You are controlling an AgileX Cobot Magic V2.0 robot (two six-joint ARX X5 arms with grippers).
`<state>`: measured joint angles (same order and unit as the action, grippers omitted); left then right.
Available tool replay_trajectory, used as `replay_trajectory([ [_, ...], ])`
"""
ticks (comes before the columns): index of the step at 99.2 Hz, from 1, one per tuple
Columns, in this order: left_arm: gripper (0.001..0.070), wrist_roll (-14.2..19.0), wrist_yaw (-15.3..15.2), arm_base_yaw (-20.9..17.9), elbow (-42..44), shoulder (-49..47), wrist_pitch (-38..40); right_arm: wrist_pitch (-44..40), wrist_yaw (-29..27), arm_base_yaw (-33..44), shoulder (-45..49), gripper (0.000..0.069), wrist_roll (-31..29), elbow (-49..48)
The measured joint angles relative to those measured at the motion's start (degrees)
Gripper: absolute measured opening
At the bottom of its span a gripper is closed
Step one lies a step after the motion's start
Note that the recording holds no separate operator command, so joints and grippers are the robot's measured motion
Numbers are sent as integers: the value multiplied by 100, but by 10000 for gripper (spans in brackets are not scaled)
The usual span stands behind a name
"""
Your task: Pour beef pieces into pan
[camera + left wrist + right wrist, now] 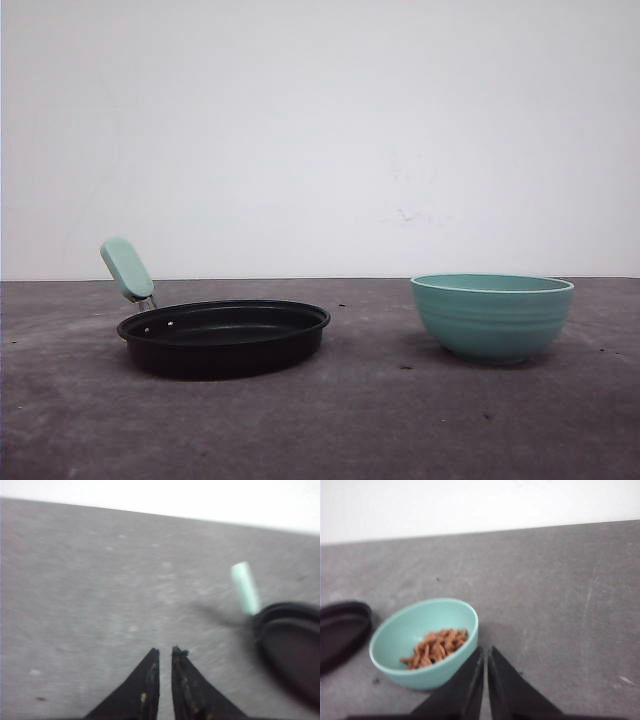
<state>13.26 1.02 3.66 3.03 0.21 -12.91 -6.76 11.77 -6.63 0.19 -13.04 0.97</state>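
A shallow black pan (224, 337) with a mint-green handle (127, 269) rests left of centre on the grey table; its inside looks bare. It also appears as the pan (292, 647) in the left wrist view and the pan (340, 631) in the right wrist view. A teal bowl (492, 315) stands to its right, and orange-brown beef pieces (436, 647) lie heaped inside the bowl (415, 675). My right gripper (485, 651) is shut, hanging beside the bowl's rim and holding nothing. My left gripper (165, 651) is shut over bare table beside the pan.
The grey tabletop (380, 420) runs back to a white wall (320, 130). A few dark crumbs (405, 367) lie on the table around the bowl.
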Motion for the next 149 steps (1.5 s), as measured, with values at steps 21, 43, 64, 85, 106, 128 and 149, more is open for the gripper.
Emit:
replay_trajectory([
  [21,18,1027,415,0,-11,0,168,120,0,0,0,12,-260,0],
  [43,18,1694,1394,0,339,50,-372,308,7,0,7,10,-994,197],
  [64,18,1665,1071,0,1687,758,-857,166,-404,0,208,9,-1207,1480],
  [85,18,1073,1110,0,3499,2483,-791,-114,-444,0,1429,9,-793,3145],
  [106,19,756,1366,0,5337,4105,-809,-1078,-337,0,3001,9,-107,5042],
  [128,168,708,1425,0,5875,4553,-881,-1550,42,0,3746,20,345,5914],
  [149,429,688,1429,0,5875,4553,-1222,-1742,118,0,3917,510,426,5914],
])
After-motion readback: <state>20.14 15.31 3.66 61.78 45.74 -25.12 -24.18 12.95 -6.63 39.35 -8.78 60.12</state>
